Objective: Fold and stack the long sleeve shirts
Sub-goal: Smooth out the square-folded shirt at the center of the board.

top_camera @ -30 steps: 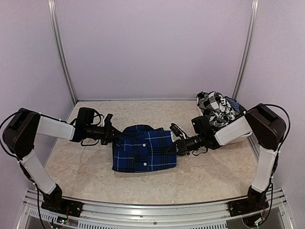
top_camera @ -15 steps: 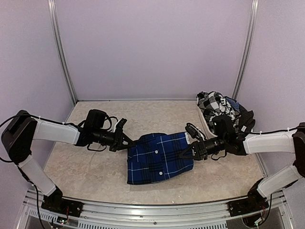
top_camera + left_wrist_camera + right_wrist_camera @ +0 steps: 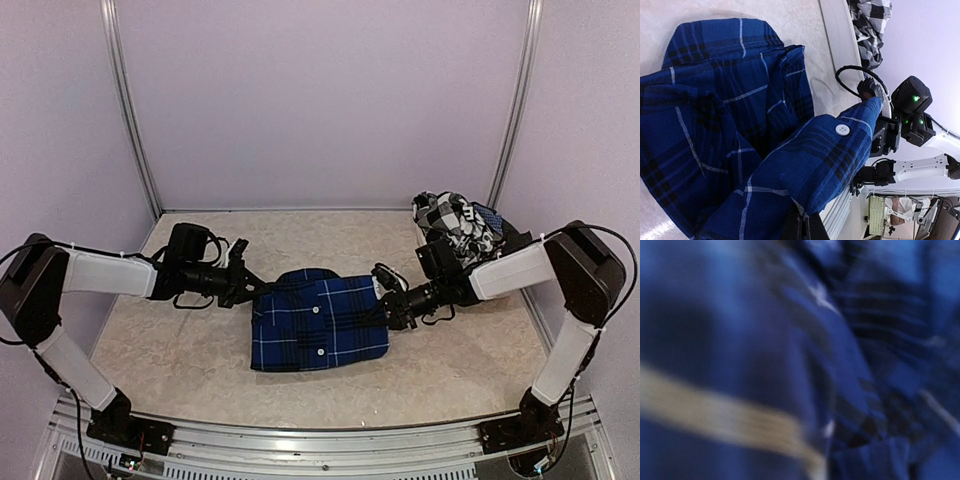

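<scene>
From above, I am bringing the folded blue shirt point(image 3: 318, 320) back leftward after swinging it right, laying it down between my left gripper point(image 3: 250, 290), clamped on its left edge, and my right gripper point(image 3: 390, 305) at its right edge. My left wrist is showing what seems a white tray point(image 3: 837, 50) beyond the blue shirt, holding the checked shirt point(image 3: 870, 25). My right wrist is showing only blurred blue, so I cannot tell that grip.

Left pincer point(image 3: 257, 291) clamped, low, pointing right; right pincer point(image 3: 386, 302) opposite, state unclear.

The blue shirt point(image 3: 318, 320) was royal plaid with dark bands and thin white lines. The checked shirt point(image 3: 447, 216) was black and white; the table point(image 3: 180, 345), mottled beige.
</scene>
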